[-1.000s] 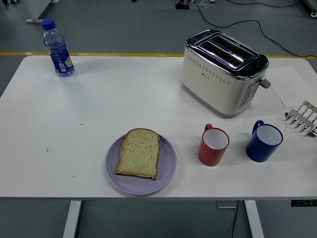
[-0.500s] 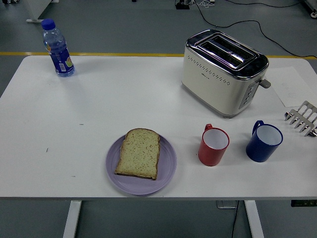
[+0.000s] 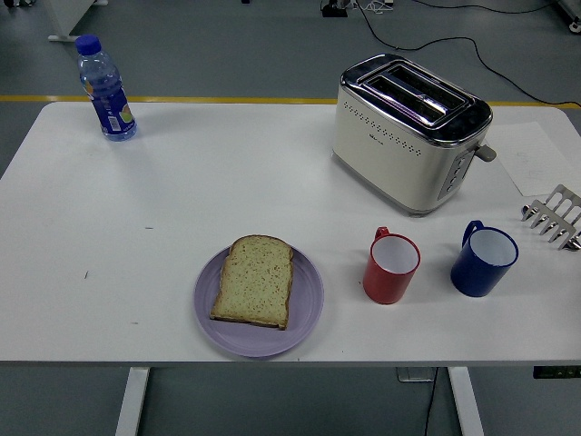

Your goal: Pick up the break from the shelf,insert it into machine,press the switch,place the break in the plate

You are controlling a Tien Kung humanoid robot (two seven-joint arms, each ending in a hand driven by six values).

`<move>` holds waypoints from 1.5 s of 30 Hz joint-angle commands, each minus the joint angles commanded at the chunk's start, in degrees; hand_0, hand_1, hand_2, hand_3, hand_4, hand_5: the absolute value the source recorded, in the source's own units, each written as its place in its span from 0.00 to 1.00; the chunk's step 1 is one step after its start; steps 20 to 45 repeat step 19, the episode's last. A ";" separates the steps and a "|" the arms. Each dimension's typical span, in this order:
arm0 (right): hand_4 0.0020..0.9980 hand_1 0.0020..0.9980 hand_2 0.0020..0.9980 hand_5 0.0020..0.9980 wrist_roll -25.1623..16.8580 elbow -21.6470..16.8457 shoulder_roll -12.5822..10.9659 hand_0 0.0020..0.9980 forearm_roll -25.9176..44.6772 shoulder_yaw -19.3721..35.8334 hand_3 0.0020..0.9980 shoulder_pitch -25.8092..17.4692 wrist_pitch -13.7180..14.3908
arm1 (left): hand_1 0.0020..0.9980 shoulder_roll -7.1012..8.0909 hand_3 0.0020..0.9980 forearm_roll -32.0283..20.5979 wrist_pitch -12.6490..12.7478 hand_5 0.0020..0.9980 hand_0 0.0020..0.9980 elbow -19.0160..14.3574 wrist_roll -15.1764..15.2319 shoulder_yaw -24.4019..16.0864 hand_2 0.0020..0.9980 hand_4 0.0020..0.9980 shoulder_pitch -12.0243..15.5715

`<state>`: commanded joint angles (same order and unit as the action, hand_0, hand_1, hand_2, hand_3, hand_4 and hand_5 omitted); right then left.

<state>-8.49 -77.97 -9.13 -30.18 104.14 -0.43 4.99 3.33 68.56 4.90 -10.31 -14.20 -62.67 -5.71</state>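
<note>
Purple plate (image 3: 309, 309) holds bread (image 3: 254, 280) | toaster (image 3: 408, 132) logo too small to read | bottle (image 3: 106, 89) label illegible | robot hands out of view, state unknown

Slice of bread (image 3: 254, 292) flat on purple plate (image 3: 307, 313) near table's front edge, cream toaster (image 3: 406, 134) behind, red mug (image 3: 391, 267) and blue mug (image 3: 484, 260) alongside.

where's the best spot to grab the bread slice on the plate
Probably the right long edge of the bread slice, pinched from above. It lies flat on the purple plate, so only the crust edges offer purchase, and bare plate shows on that side. The red mug stands close by.
</note>
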 joint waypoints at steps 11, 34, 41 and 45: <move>0.53 0.72 0.73 0.37 2.18 0.19 -0.16 0.78 0.99 -0.05 0.68 0.06 -0.54 | 0.69 -0.01 0.56 0.22 -0.02 0.84 0.69 0.00 -0.05 -0.08 0.68 0.28 -0.01; 0.52 0.70 0.71 0.36 4.58 0.64 -0.12 0.76 8.00 0.03 0.65 -0.09 -1.45 | 0.69 -0.01 0.56 1.23 -0.19 0.84 0.69 0.00 -0.14 -0.45 0.68 0.28 0.44; 0.52 0.70 0.71 0.36 4.58 0.64 -0.12 0.76 8.00 0.03 0.65 -0.09 -1.45 | 0.69 -0.01 0.56 1.23 -0.19 0.84 0.69 0.00 -0.14 -0.45 0.68 0.28 0.44; 0.52 0.70 0.71 0.36 4.58 0.64 -0.12 0.76 8.00 0.03 0.65 -0.09 -1.45 | 0.69 -0.01 0.56 1.23 -0.19 0.84 0.69 0.00 -0.14 -0.45 0.68 0.28 0.44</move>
